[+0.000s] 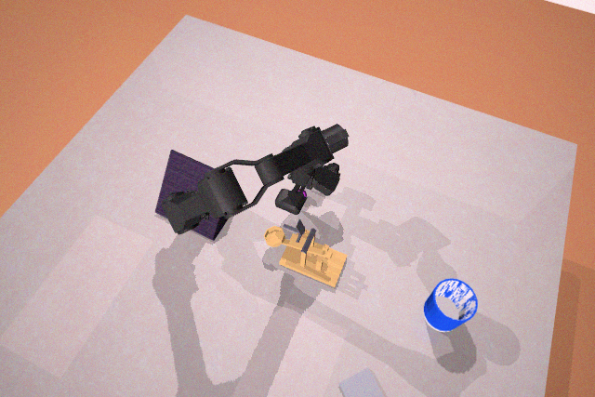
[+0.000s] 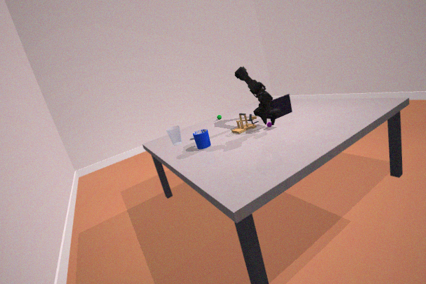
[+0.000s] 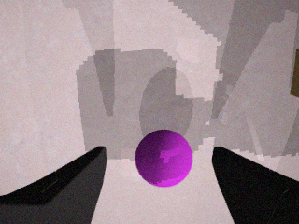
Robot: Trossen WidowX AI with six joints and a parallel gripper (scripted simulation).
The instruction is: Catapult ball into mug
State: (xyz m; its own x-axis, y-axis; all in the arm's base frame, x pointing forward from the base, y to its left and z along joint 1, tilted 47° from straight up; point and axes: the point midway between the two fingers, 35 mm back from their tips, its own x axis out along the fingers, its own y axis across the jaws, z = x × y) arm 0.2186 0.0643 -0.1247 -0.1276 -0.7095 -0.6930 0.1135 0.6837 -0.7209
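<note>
Colours, top view, clock from centre: catapult point(image 1: 312, 265) point(image 2: 243, 127) at 6, tan wood tone with dark grey crossbar point(image 1: 308, 240). Mug point(image 1: 434, 311) point(image 2: 202, 139) at 4, solid blue outside, inside blotched blue and white (patchy). Arm point(image 1: 223, 191) point(image 2: 256, 87) black. Block point(image 1: 179, 176) point(image 2: 282, 106) at 9, dark purple, fine streaks. Ball point(image 1: 304, 193) point(image 2: 269, 124) point(image 3: 163, 158) magenta. Tabletop point(image 1: 158, 109) point(image 2: 309, 130) pale pinkish grey.

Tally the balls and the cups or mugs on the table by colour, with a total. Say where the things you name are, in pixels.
Purple ball point(image 1: 304, 193) point(image 2: 269, 124) point(image 3: 163, 158): 1
Green ball point(image 2: 219, 117): 1
Blue mug point(image 1: 440, 310) point(image 2: 202, 139): 1
Total: 3
</note>
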